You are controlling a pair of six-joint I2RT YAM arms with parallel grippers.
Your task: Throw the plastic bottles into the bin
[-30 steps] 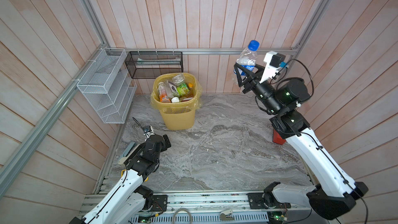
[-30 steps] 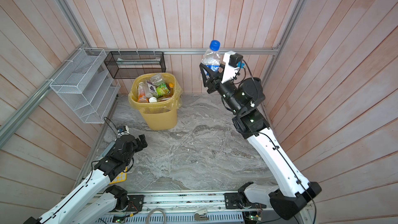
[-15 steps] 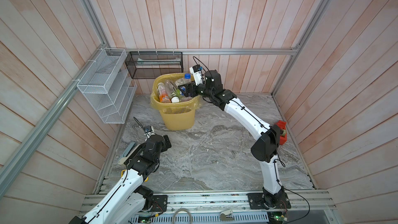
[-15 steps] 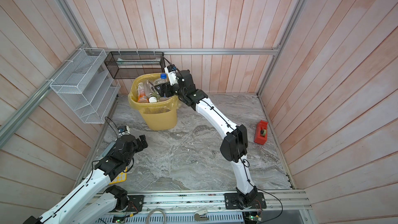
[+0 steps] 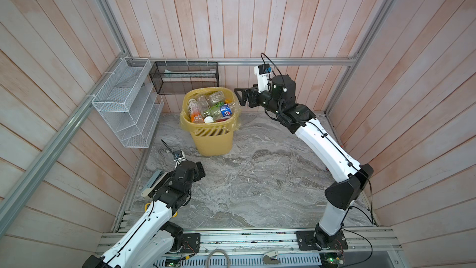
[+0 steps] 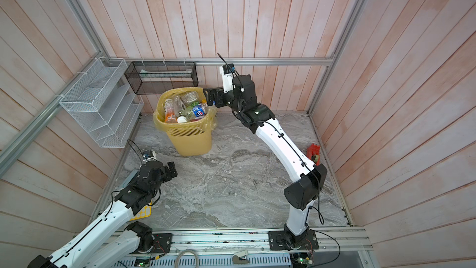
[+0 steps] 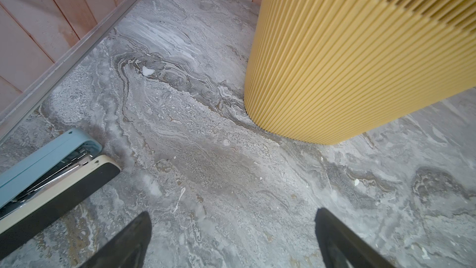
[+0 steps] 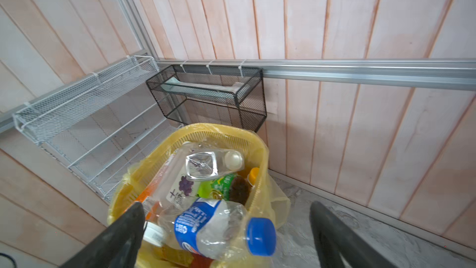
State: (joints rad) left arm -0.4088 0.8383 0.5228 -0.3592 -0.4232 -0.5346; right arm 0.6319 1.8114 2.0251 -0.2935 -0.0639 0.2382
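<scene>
A second ago my right fingers were up by the back wall, clamped on a blue-capped bottle. Now that arm has swung across to the bin and the fingers have sprung wide. My left arm has not stirred.

In both top views my right gripper point(image 5: 239, 97) point(image 6: 210, 96) hangs just beside the rim of the bin point(image 5: 213, 140) point(image 6: 190, 140), jaws apart and empty. The blue-capped bottle point(image 5: 225, 110) point(image 6: 199, 112) lies on top of the plastic bottles point(image 5: 195, 110) heaped inside, on the side nearest that gripper. My left gripper point(image 5: 199, 172) point(image 6: 171, 168) waits low over the marble floor point(image 5: 257, 176), near the bin's foot. I spot no bottle loose on the floor. A red tape dispenser point(image 6: 314, 150) sits by the right wall.

In the left wrist view my left fingers point(image 7: 128, 241) stand wide apart over bare marble. The bin's ribbed wall is near, and a stapler point(image 7: 51, 166) lies off to one side.

In the right wrist view I look down past my spread right fingers point(image 8: 123, 233) at the bottle. It lies on its side, cap out toward the rim and the loose bag point(image 8: 279, 202).

It is crumpled, clear and seemingly empty, so I judge it very light, thin-walled, slick and springy. Should it roll out, I would take it gently across the labelled middle, or at the stiffer neck under the cap.
</scene>
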